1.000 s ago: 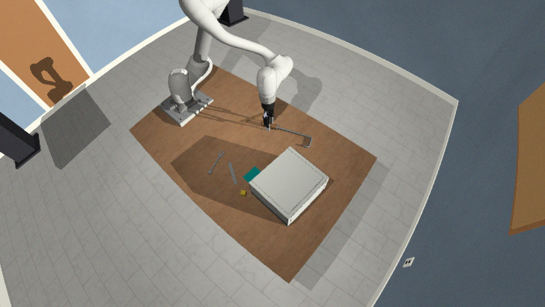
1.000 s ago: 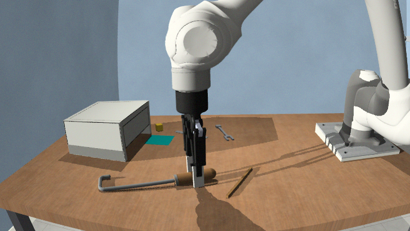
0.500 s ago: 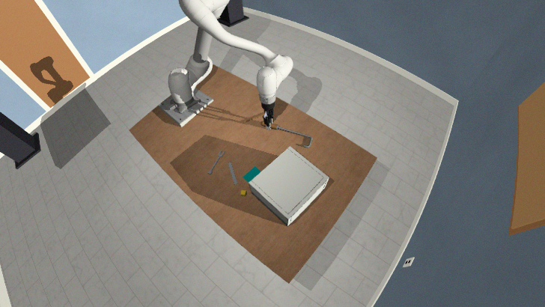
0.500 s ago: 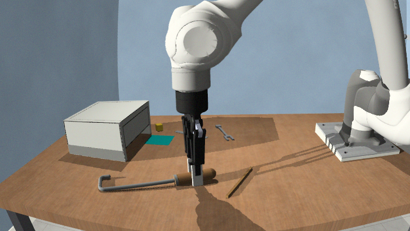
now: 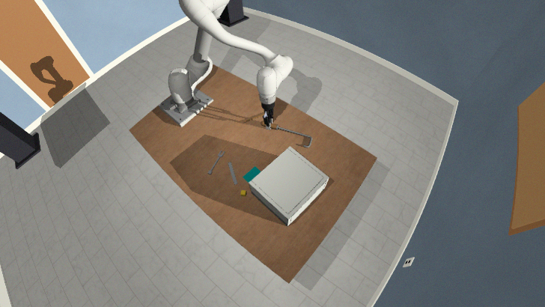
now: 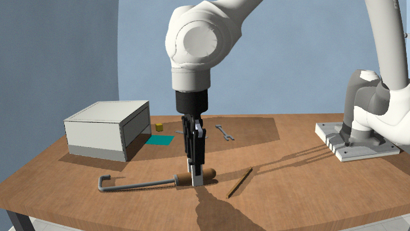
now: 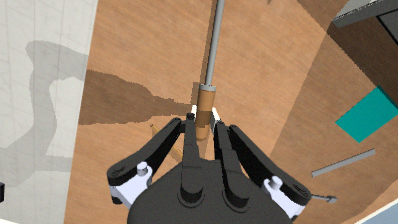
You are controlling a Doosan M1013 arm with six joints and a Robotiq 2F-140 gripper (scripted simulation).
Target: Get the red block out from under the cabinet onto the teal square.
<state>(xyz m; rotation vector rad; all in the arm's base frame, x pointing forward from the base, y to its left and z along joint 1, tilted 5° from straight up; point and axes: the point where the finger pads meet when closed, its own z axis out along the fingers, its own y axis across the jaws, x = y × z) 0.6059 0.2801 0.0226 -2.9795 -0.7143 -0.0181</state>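
Nearest the front edge of the worktop (image 6: 301, 183) in the exterior view, a hooked tool (image 6: 137, 183) lay flat, its grey shaft running toward the left edge and ending in an upturned hook, its wooden handle (image 6: 186, 177) toward the middle. The gripper (image 6: 196, 179) stood straight down over that handle, its jaws drawn in narrow and clamped on the wood from either side, the fingertips (image 6: 197, 178) reaching down to the tabletop. The wrist view showed the same hold, with the handle (image 7: 204, 112) pinched between the two pads and the shaft running away ahead. Just right of the handle a thin wooden stick (image 6: 239, 182) lay slanted, apart from the tool. Farther back, toward the left edge, the cabinet (image 6: 107, 129) sat on the worktop with the teal square (image 6: 159, 140) on the surface just beside its open side, partly under its shadow. A small yellow cube (image 6: 159, 127) rested behind the square, and a wrench (image 6: 224, 132) and a flat grey bar (image 5: 232, 173) lay near the far edge. The red block could not be made out in any view, possibly hidden beneath the cabinet. The arm's base plate (image 6: 355, 143) was bolted by the right edge.
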